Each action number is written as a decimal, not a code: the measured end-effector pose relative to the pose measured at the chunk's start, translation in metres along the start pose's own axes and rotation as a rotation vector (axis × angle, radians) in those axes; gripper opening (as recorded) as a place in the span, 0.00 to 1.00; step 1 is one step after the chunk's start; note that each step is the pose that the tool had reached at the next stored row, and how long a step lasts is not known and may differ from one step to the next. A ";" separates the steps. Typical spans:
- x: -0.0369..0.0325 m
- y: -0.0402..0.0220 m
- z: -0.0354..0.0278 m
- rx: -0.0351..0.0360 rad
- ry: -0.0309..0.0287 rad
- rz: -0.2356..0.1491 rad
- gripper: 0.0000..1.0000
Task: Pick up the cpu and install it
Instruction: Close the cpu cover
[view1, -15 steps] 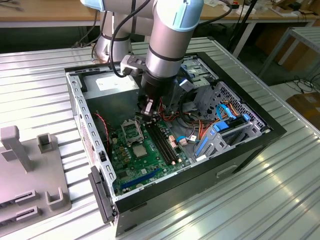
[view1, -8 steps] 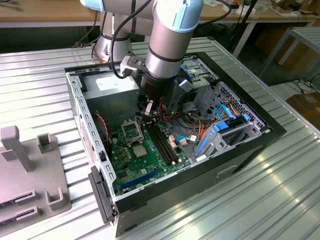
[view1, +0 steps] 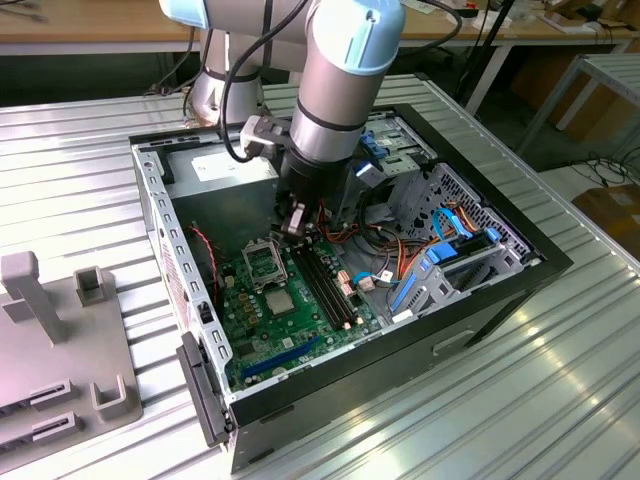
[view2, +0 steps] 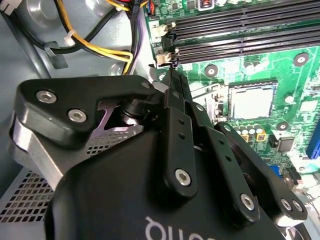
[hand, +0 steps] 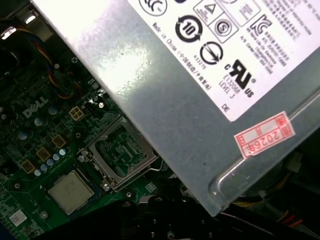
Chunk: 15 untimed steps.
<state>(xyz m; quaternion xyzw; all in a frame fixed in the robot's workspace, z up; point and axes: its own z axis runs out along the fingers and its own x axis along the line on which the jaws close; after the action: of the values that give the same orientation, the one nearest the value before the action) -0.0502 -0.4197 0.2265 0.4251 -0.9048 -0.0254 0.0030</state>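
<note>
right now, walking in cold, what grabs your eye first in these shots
The arm's gripper hangs inside the open computer case on the ribbed metal table, just above the green motherboard. On that board the cpu sits in its socket beside the hollow silver retaining frame, which is flipped open. In the first wrist view the grey power supply box looms alongside the socket.

case (view1: 520, 262): open black pc tower lying on its side, middle of the exterior view
table (view1: 80, 190): ribbed metal top under the case
motherboard (view1: 262, 335): green, on the case floor around 7 o'clock inside
socket frame (view1: 262, 262): hollow silver one, flipped open, at 12 o'clock from the board's centre
memory slots (view1: 325, 285): long black, at 3 o'clock of the frame
power supply (hand: 165, 95): grey box with stickers, first wrist view
grey stand (view1: 60, 340): on the table, 9 o'clock of the case
</note>
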 end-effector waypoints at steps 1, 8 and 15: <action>0.0000 0.0000 0.0006 -0.0020 -0.0026 0.000 0.15; 0.0001 -0.0002 0.0049 -0.0197 -0.0237 -0.001 0.15; 0.0003 -0.0006 0.0114 -0.0286 -0.0344 -0.001 0.15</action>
<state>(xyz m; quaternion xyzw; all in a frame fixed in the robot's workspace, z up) -0.0503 -0.4198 0.2151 0.4250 -0.9040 -0.0456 -0.0065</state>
